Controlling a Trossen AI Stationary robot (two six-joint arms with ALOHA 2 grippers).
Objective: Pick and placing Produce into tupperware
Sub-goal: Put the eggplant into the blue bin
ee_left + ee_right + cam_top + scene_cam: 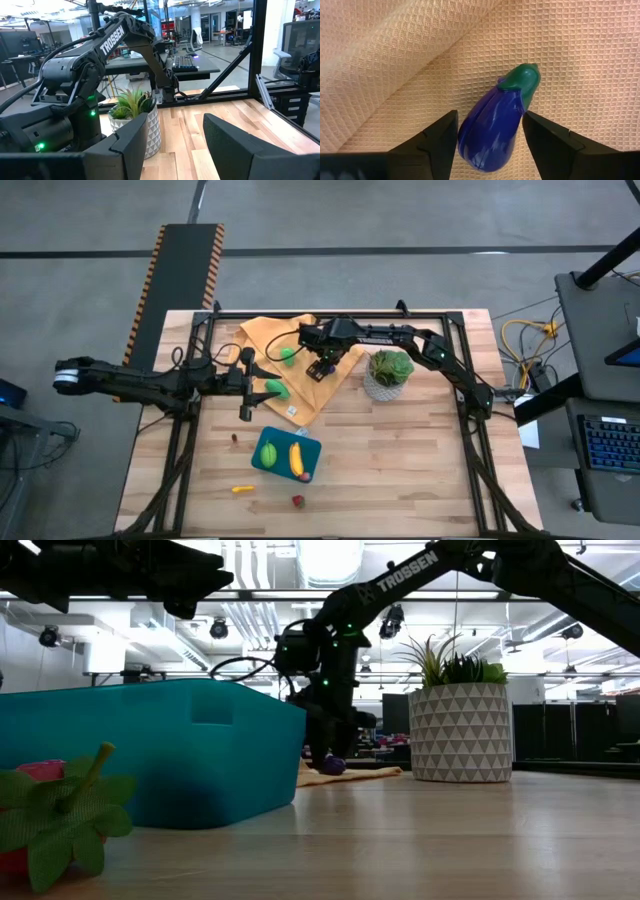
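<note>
A purple eggplant (492, 125) with a green cap lies on the orange-yellow cloth (300, 395), and my right gripper (320, 368) is down over it, closing on it. Two green produce pieces (288, 355) (272, 388) also lie on the cloth. The teal tupperware (312, 450) stands nearer the front edge with a green piece and a yellow banana (296, 459) inside. My left gripper (245, 385) hovers open at the cloth's left edge, holding nothing. My right gripper has the eggplant's purple body (512, 120) between its two fingers, one on each long side, just below the green cap. The fingers come from above, pointing down. The eggplant lies on its side on the cloth, as the low view (333, 766) shows.
A potted plant (388, 373) stands just right of the cloth. On the bare wood near the tupperware lie an orange piece (243, 489), a red piece (297, 501) and a small dark piece (235, 439). A black frame rails the table's edges.
</note>
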